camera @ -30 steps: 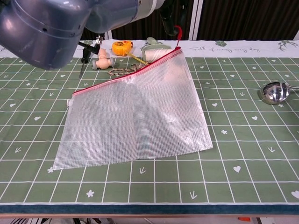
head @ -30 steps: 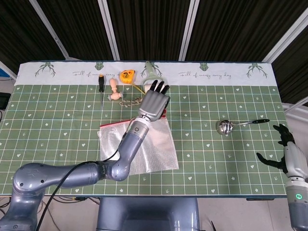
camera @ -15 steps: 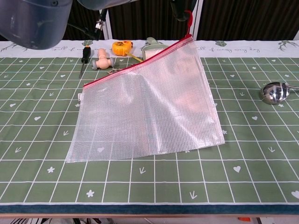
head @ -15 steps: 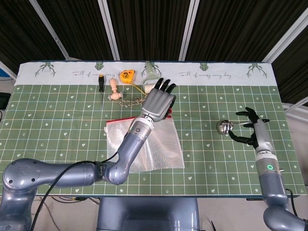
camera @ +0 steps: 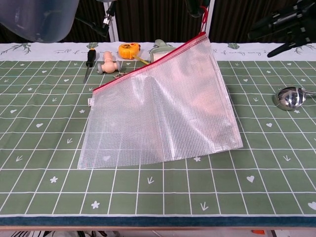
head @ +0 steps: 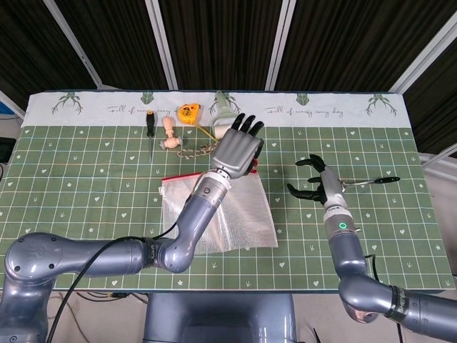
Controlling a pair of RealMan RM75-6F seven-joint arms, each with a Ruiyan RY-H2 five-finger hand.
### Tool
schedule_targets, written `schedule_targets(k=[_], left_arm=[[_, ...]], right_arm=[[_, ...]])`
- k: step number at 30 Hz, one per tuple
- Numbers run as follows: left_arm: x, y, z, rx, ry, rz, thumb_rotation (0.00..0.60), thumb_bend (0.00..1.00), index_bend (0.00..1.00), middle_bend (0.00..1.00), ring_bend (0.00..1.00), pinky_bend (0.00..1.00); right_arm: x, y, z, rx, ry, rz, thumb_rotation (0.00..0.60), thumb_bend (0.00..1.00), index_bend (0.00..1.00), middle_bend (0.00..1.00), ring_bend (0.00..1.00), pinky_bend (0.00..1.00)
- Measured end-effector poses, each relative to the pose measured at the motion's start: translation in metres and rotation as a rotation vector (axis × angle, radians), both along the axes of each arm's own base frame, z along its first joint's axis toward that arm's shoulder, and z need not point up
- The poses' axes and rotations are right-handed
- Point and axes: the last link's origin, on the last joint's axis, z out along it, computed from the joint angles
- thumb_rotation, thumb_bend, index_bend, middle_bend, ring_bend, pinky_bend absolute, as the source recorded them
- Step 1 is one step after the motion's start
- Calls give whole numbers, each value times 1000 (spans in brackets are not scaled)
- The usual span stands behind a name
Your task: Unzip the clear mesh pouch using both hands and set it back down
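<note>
1. The clear mesh pouch (camera: 163,106) is seen near the middle of the green checked table (head: 86,193), with its red zipper edge (camera: 148,66) lifted at the right corner and the lower part lying on the cloth.
2. The left hand (head: 235,151) is placed above the raised corner of the pouch; the red pull is held low in the hand, near the thumb, as seen in the head view, while the other fingers are extended.
3. The right hand (head: 314,182) is held in the air to the right of the pouch, apart from it, with the fingers spread and nothing in them.
4. A metal ladle (camera: 291,97) is found on the table to the right of the pouch.
5. Behind the pouch, a yellow tape measure (camera: 128,50), a wooden peg figure (camera: 107,62) and a screwdriver (camera: 89,60) are lying near the far edge.
</note>
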Motion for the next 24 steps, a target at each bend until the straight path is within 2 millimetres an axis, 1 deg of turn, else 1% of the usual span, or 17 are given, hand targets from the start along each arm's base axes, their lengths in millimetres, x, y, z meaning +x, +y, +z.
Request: schedule_targets(k=[4, 12, 24], left_arm=[[3, 1, 3, 3, -6, -3, 600, 456, 593, 136, 0, 0], [5, 2, 5, -1, -9, 0, 600, 456, 593, 136, 0, 0], [7, 2, 6, -2, -9, -6, 600, 456, 593, 136, 0, 0]], right_arm=[[11, -5, -10, 12, -15, -2, 600, 359, 332, 97, 59, 271], [29, -6, -27, 48, -49, -3, 600, 361, 337, 97, 58, 271], [44, -8, -37, 58, -87, 2, 600, 401, 391, 102, 59, 271]])
